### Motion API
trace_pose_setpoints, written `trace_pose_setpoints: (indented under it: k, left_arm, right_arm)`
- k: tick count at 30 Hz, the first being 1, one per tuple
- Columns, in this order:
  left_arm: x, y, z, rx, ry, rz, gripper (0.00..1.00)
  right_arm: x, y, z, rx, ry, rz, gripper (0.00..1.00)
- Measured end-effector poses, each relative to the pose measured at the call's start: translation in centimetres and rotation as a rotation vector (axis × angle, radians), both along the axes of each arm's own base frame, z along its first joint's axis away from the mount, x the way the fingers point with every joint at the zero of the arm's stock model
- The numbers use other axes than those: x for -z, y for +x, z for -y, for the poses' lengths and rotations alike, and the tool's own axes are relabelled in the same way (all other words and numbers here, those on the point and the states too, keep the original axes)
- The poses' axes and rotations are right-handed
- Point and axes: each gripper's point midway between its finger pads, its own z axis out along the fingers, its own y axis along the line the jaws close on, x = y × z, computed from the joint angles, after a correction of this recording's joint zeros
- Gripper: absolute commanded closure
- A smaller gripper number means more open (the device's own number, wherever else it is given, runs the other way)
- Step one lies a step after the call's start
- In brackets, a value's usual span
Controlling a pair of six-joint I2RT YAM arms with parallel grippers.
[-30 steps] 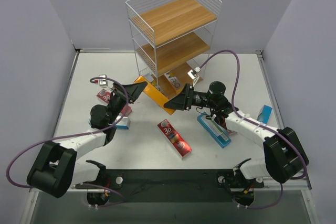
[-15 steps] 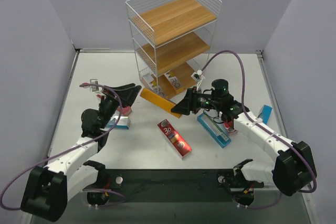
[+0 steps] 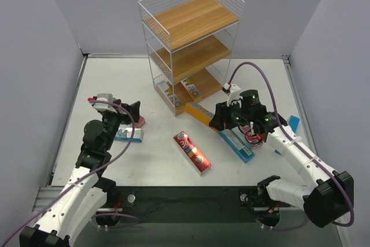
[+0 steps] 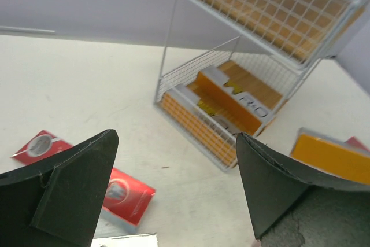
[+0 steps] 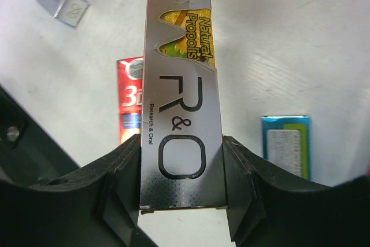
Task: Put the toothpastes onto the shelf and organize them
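Though judged light, stiff and crushable, the carton was clamped at its end by the right gripper, the left gripper being spread wide and empty.

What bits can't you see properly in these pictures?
- Top view: the upper boards of the shelf hide the back part of its bottom tier, so anything there can't be seen.
- Top view: the left gripper covers parts of the red carton and blue-and-white carton beneath.
- Right wrist view: the orange-and-silver carton in the right gripper runs off the top edge.
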Motion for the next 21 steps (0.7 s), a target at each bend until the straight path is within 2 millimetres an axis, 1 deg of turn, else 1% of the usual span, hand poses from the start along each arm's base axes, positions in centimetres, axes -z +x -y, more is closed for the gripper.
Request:
trace_pose_setpoints:
  k: [3,7,9,12,15,18,21]
  left_arm:
    - [1.5,0.1,-1.3,-0.054,0.104,-0.032,0.05]
    - [2.5,0.2,-2.4,-0.103,0.196,-0.051,0.05]
    - [2.9,0.3,-2.9,-0.122,0.223,-0.055,0.05]
    - [4.1,0.5,-3.2,-0.133,0.259,-0.077,0.05]
    - [4.9,0.7,-3.3,-0.137,0.29,-0.096,0.05]
    - [5.0,0.7,-3.5,-0.141,0.3,-0.096,0.05]
    - [4.9,0.7,-3.6,-0.145,0.311,-0.089,0.06]
  right_arm:
    - [-0.4,0.8,1.5,0.046,-0.067,0.054,0.86]
    - [-1.1,2.8,3.6,0.129,-0.166,0.135,0.86]
    - [-1.4,3.9,4.4,0.165,-0.206,0.173,0.86]
    - [-1.5,6.0,5.2,0.208,-0.263,0.224,0.86]
    - [-0.5,8.6,5.6,0.236,-0.32,0.251,0.86]
    - [1.2,11.1,6.0,0.257,-0.368,0.247,0.86]
    - [2.8,13.2,6.3,0.27,-0.404,0.234,0.85]
